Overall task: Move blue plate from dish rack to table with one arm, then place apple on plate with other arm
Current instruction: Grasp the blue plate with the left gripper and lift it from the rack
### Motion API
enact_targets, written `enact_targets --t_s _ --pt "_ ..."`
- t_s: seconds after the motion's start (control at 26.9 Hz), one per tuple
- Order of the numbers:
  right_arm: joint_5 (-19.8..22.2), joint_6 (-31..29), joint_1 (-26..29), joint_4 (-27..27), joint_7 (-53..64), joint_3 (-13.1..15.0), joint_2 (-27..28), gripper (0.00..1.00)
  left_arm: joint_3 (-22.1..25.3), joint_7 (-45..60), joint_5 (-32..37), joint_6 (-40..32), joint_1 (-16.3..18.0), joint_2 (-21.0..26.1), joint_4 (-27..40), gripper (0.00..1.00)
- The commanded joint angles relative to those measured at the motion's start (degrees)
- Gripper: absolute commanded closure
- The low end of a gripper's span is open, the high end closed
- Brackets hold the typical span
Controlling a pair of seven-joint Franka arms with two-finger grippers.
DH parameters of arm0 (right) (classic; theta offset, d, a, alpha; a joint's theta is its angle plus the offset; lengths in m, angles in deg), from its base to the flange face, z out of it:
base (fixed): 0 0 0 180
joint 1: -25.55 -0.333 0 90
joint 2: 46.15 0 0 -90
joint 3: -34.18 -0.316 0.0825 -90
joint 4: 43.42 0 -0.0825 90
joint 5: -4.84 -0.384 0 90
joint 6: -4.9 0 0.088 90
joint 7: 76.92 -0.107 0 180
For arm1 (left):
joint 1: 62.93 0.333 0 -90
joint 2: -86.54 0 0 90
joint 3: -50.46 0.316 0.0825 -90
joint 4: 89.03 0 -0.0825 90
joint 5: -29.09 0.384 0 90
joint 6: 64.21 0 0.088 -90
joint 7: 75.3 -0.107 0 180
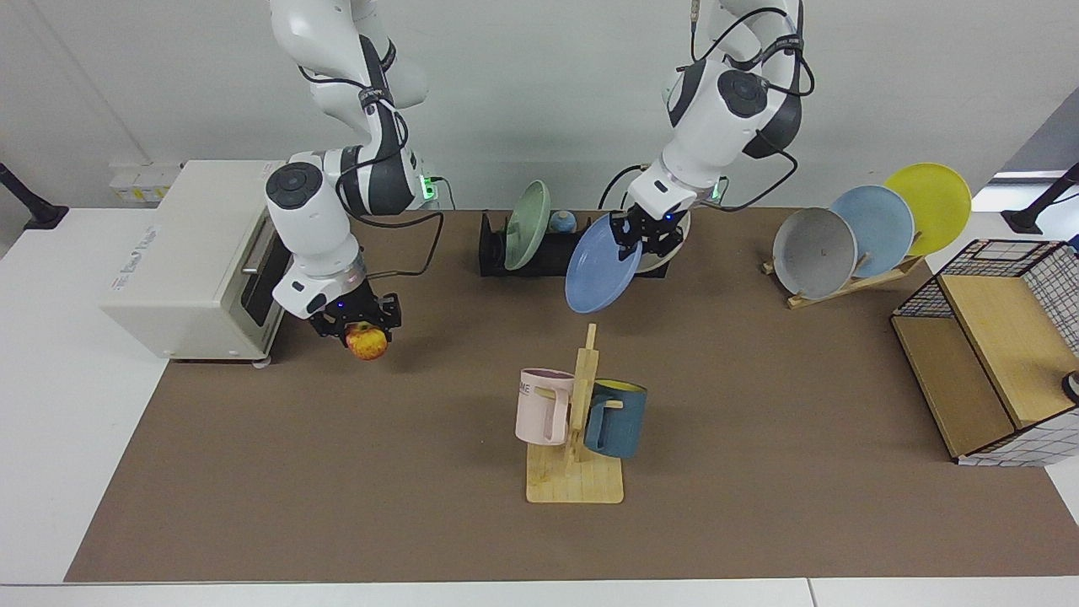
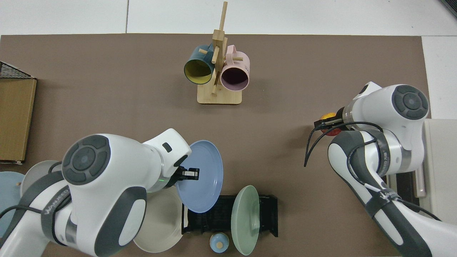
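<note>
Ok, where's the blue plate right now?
In the facing view the blue plate hangs tilted in the left gripper, clear of the dish rack, above the table behind the mug tree.

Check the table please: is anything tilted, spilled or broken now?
Nothing is spilled or broken. The blue plate hangs tilted in the left gripper, off the dish rack, as the task needs. The right gripper holds the apple above the table.

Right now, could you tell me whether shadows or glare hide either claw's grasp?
Facing view: no glare, faint shadows; left claw grips the blue plate before the dish rack, right claw holds the apple. Top view: right arm covers most of the apple.
</note>
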Motion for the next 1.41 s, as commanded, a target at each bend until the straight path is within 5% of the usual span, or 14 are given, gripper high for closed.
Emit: enact_targets --t_s 0.0,0.56,1.08,1.3,1.37 --pt "-0.54 3.62 0.02 -0.32 -1.09 -0.33 -2.63 1.0 1.26 -3.42 -5.47 3.79 1.31 7.58 -2.04 1.0" --pt "0.77 13.91 0.9 -2.34 0.84 -0.33 -8.44 1.0 4.34 -10.72 -16.37 2.74 2.72 17.08 -7.23 1.0" --pt "1.92 13.48 1.34 -3.4 2.33 -0.33 -9.14 1.0 2.93 -12.39 -17.0 7.66 0.97 20.78 -6.61 1.0" --pt "1.92 11.9 1.16 -4.63 1.9 -0.51 -9.23 1.0 2.93 -12.39 -15.77 11.44 -0.97 20.95 -5.74 0.6" --pt "1.92 10.93 0.9 -5.33 1.63 -0.51 -9.32 1.0 2.93 -12.39 -14.54 11.53 -0.97 20.95 -5.56 0.57"
